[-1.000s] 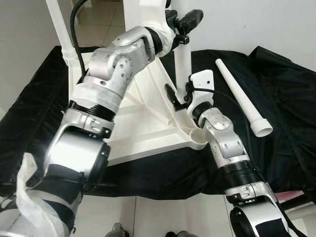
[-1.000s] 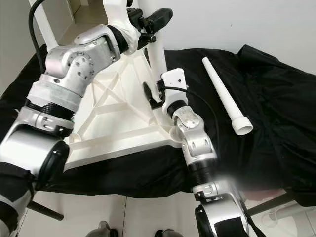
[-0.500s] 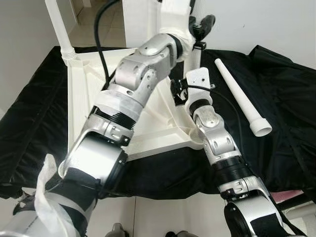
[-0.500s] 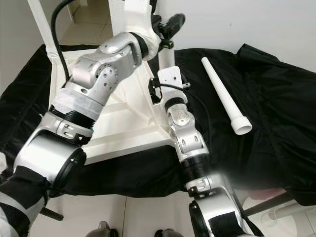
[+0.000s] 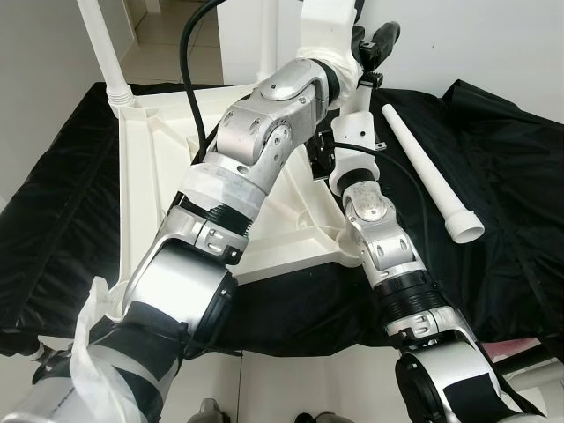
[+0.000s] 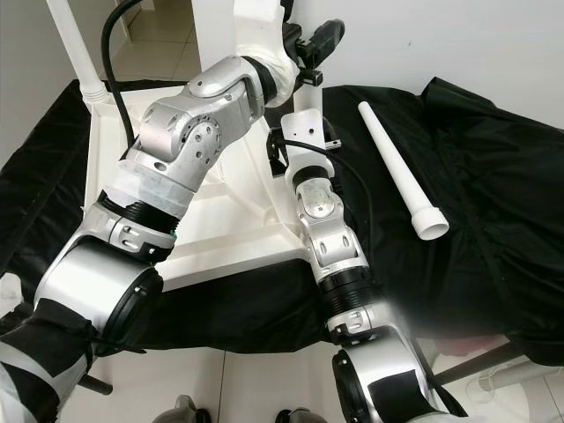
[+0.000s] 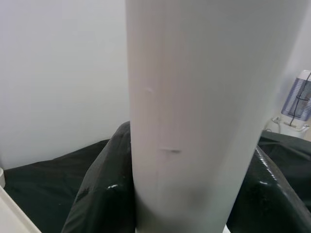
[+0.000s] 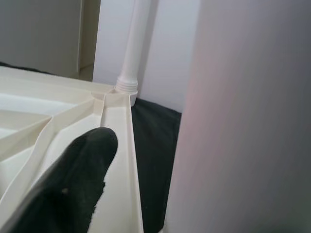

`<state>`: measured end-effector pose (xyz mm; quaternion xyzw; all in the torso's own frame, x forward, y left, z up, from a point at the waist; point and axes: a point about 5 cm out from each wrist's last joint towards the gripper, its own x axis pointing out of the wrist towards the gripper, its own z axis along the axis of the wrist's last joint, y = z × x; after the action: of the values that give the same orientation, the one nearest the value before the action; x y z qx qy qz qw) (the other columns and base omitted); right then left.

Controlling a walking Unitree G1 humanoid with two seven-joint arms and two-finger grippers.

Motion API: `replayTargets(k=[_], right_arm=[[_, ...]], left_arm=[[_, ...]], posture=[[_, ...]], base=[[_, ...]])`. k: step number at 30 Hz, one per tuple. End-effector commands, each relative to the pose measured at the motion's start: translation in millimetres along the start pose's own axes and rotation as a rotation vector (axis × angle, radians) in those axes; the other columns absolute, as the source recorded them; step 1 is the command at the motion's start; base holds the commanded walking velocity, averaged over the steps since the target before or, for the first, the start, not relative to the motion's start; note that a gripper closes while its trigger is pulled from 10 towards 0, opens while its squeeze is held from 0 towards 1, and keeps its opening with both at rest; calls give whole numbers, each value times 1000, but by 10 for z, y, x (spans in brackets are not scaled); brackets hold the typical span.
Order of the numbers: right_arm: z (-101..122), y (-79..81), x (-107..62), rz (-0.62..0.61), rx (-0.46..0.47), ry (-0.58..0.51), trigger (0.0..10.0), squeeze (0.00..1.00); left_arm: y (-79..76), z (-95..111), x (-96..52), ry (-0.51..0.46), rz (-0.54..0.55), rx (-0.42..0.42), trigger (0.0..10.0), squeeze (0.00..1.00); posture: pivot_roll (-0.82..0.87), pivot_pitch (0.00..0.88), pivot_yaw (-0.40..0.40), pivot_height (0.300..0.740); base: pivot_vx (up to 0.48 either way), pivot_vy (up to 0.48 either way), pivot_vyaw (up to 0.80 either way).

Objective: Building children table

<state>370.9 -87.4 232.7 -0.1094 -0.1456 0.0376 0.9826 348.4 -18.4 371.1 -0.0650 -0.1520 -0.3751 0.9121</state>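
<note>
The upturned white tabletop [image 5: 159, 203] lies on the black cloth [image 5: 520, 220]; one leg [image 5: 104, 53] stands in its far left corner; a second leg [image 6: 304, 97] stands upright at the right edge, the left gripper [image 5: 374, 44] clasping it high, the right gripper [image 6: 280, 152] low beside it, fingers' state unclear; a loose leg [image 5: 432, 172] lies further right; roughly half remains.
</note>
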Motion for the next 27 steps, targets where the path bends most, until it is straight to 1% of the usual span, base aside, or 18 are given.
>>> replayTargets(k=[1,4,5,6,7,13,15,16,17,19,20,21,23,25,27], right_arm=[[-27,0,6,-9,12,17,4275,0],[-32,1,6,-6,11,20,4314,0],[-34,-1,5,-8,9,20,2784,0],[-34,-1,5,-8,9,20,2784,0],[-36,-6,6,-13,8,20,0,0],[-25,-17,11,-23,14,14,0,0],[-13,-15,17,-21,36,8,0,0],[-13,-15,17,-21,36,8,0,0],[-11,-8,19,-13,49,7,0,0],[-10,-7,19,-15,54,8,0,0],[-12,-5,19,-14,68,12,1490,0],[-12,-4,21,-16,81,19,9882,0],[-11,-3,25,-16,96,26,9882,0],[-12,-4,25,-15,107,28,10000,0],[-16,-7,24,-15,116,32,10000,0]], left_arm=[[-41,65,9,-28,0,13,10000,0],[-44,68,8,-29,-2,21,10000,0],[-50,69,8,-30,-6,21,10000,0],[-50,69,8,-30,-6,21,10000,0],[-57,68,10,-30,-8,22,10000,0],[-86,58,15,-24,-18,38,10000,0],[-104,54,13,-32,-29,65,10000,0],[-104,54,13,-32,-29,65,10000,0],[-115,56,8,-41,-39,90,10000,0],[-125,53,5,-43,-50,93,10000,0],[-133,53,2,-49,-58,81,10000,0],[-137,53,-3,-55,-69,44,10000,1000],[-140,54,-7,-62,-79,2,10000,1000],[-146,55,-9,-63,-88,9,10000,1000],[-158,62,-12,-68,-102,35,10000,1000]], posture=[[-53,85,-8,740],[-53,86,-7,740],[-54,86,-5,740],[-54,86,-5,740],[-54,86,-5,740],[-53,87,-5,740],[-52,86,-6,740],[-52,86,-6,740],[-52,85,-6,740],[-52,85,-6,740],[-52,85,-6,740],[-52,84,-6,740],[-52,84,-6,740],[-53,83,-6,740],[-52,83,-5,740]], base=[[0,0,0],[0,0,0],[0,0,0],[0,0,0],[0,0,0],[0,0,0],[0,0,0],[0,0,0],[0,0,0],[0,0,0],[0,0,0],[0,0,0],[0,0,0],[0,0,0],[0,0,0]])
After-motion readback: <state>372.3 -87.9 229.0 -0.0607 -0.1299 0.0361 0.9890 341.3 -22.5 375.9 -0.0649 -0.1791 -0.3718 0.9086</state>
